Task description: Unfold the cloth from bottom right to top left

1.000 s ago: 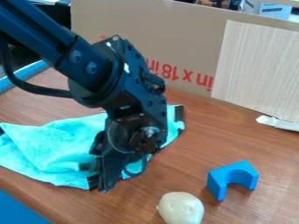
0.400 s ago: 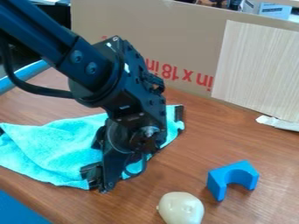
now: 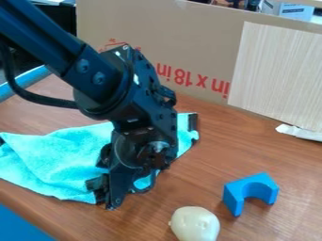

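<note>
I see big red writing, upside down, on the brown cardboard [image 3: 170, 47]. A white box [image 3: 288, 10] behind it has small dark print. The bright blue-green cloth [image 3: 53, 157] lies bunched on the wooden table [image 3: 207, 174], on the left of the camera view. The black gripper [image 3: 104, 194] is at its near edge; I can't tell if it's pinched or apart.

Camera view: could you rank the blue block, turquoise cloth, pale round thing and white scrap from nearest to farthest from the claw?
1. Turquoise cloth, immediately by the claw.
2. Pale round thing, at the bottom edge.
3. Blue block, right of centre.
4. White scrap, at the right edge.
</note>
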`<state>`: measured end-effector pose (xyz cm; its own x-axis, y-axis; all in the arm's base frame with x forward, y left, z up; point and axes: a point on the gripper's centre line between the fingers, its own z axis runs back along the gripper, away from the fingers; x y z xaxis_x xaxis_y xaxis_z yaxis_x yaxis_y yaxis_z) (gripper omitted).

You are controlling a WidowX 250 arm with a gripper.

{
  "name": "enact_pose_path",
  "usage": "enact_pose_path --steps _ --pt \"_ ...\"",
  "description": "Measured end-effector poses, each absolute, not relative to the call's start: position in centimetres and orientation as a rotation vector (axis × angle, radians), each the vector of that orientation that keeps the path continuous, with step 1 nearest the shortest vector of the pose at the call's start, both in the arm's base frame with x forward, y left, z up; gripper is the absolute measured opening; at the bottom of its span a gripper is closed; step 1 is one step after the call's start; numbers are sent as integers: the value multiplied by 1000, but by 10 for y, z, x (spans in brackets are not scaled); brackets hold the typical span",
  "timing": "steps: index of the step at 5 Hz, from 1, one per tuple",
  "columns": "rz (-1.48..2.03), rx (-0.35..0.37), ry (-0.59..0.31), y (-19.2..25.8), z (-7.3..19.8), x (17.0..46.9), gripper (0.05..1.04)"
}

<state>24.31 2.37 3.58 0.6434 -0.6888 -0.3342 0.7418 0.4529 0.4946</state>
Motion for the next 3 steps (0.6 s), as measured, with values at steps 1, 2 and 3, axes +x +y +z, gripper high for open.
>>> enact_pose_path --steps 1,2,3 --pt "-884 658 92 24 32 242 128" --pt "-890 655 95 24 31 241 56" --pt "-905 639 99 23 34 239 49"
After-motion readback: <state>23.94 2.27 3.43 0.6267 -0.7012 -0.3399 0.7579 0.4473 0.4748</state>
